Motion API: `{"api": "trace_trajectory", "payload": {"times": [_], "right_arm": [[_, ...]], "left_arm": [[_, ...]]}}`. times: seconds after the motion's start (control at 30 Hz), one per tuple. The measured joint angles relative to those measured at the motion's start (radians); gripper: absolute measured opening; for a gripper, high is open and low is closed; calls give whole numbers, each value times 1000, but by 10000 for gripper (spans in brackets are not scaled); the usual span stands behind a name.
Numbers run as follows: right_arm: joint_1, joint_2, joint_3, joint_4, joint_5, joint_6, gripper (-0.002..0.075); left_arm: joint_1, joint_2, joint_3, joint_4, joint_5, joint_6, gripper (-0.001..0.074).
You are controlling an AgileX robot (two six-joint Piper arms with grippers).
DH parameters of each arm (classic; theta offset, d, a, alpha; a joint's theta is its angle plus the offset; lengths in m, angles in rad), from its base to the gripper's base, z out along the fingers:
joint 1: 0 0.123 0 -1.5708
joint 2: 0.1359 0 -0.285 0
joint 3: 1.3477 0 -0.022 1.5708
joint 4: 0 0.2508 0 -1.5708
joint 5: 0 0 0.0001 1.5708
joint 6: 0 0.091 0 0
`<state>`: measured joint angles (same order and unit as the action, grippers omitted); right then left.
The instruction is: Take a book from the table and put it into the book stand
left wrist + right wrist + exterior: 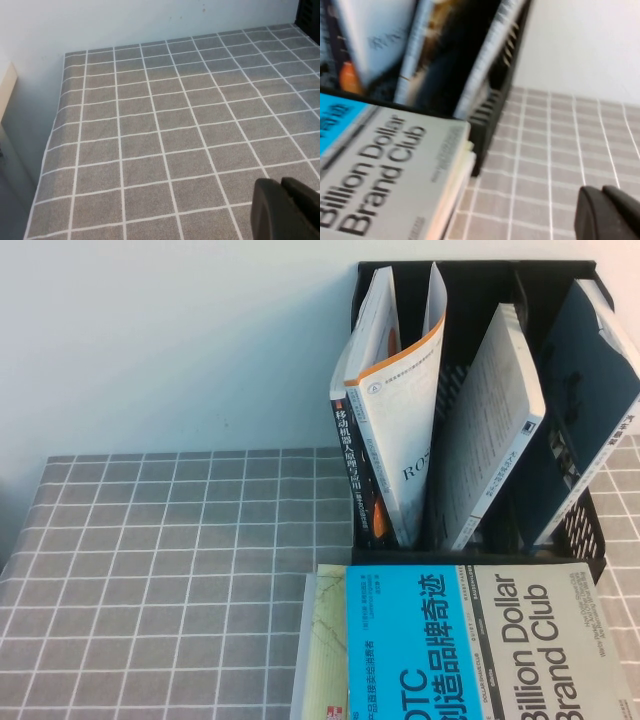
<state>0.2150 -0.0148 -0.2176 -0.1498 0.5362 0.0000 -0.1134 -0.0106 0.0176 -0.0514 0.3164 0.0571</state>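
The white book [400,430] with an orange strip and grey "ROS" lettering stands tilted in the left compartment of the black book stand [572,532], beside a dark-spined book [349,465]. Its cover fans apart at the top. No gripper shows in the high view. In the left wrist view, my left gripper [281,186] is shut on nothing and hangs over the bare checked cloth of the table [150,125]. In the right wrist view, my right gripper [601,192] is also shut and empty, above the cloth beside the outer wall of the book stand [490,120].
A white book [500,420] leans in the middle compartment and a dark blue one [590,390] in the right. The blue and grey "Billion Dollar Brand Club" book [470,650] lies flat before the stand on a yellowish book [325,650]. The grey cloth [150,570] spreads left.
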Motion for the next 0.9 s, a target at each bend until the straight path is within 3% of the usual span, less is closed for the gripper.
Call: {"api": "trace_trajectory", "payload": {"times": [0.3,0.9], "right_arm": [[-184,0,223,-2,-107,65,-3],[-252,0,235,5,-165,9,-3]], "left_arm": [[0,0,0,0,0,-2,-3],[0,0,0,0,0,-2,-3]]}}
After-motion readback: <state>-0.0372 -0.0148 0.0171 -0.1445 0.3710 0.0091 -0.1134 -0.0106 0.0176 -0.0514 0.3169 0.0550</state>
